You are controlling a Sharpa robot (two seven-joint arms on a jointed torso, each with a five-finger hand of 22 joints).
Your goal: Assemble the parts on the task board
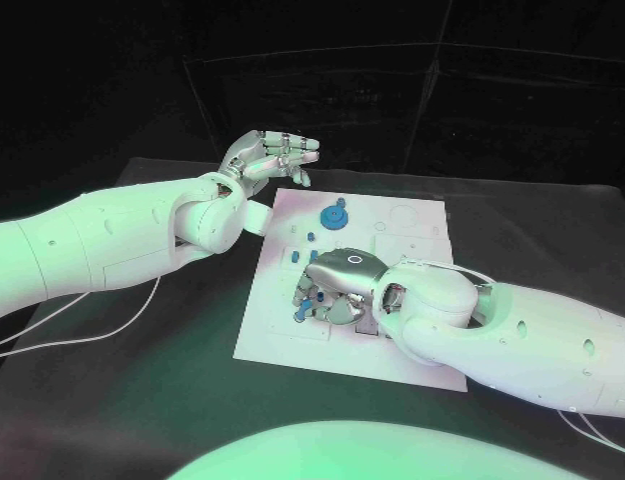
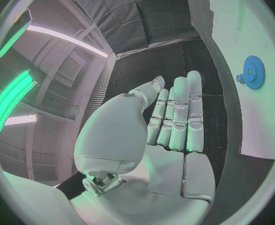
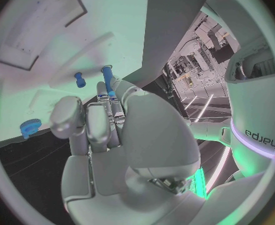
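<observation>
**Right hand above the board, left hand raised beside it**

The right hand (image 1: 344, 285) is held above the white board (image 1: 413, 225), palm down, its arm coming in from the near right. Its fingers (image 3: 106, 117) are curled together round a slim blue peg (image 3: 107, 82); in the right wrist view the peg's stem runs down between the fingertips and its free end sticks out over the board. From the head view the fingers hide most of the peg, so how firmly it is clamped cannot be told.

The left hand (image 1: 266, 155) is lifted off the table just past the board's far-left corner. It holds nothing. Its fingers (image 2: 175, 117) lie straight and side by side, with the thumb a little apart, and the palm is turned toward the wrist camera.

The board lies flat in the middle of a black table (image 1: 139, 340), its long sides running away from the robot. Thin white cables (image 1: 82, 335) trail over the table under the left arm. Behind the table hangs a dark cloth backdrop.

A round blue gear (image 1: 335, 215) with a toothed edge and a raised hub sits on the far half of the board, well apart from the right hand. A second short blue peg (image 3: 79, 79) stands on the board below the held one. More small blue pieces show close by the right hand's fingers, too hidden to make out.
</observation>
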